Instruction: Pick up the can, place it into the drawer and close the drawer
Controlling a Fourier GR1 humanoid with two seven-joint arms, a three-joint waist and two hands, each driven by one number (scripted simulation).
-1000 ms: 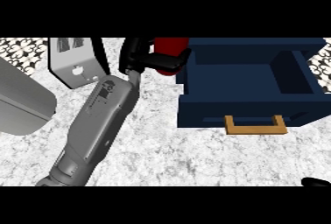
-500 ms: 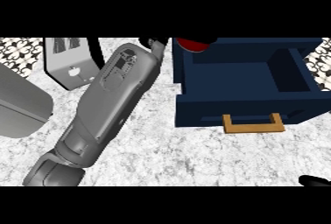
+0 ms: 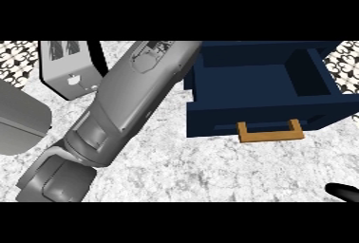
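Note:
The navy drawer (image 3: 210, 121) stands open at the upper right, its wooden handle (image 3: 270, 133) facing the front. What I can see of its inside holds nothing. My left forearm (image 3: 126, 109) runs from the lower left up to the view's top edge, just left of the drawer. The left hand is beyond that edge and hidden. No can shows anywhere. A small black part of my right hand (image 3: 344, 191) shows at the lower right corner.
A silver toaster (image 3: 70, 69) stands at the upper left, beside the forearm. A grey rounded object (image 3: 21, 123) lies at the left edge. Speckled counter top (image 3: 231, 166) spreads in front of the drawer.
My left arm rose and stretched toward the top. The hand and the red can it held passed out of view over the top edge. The right hand stayed still.

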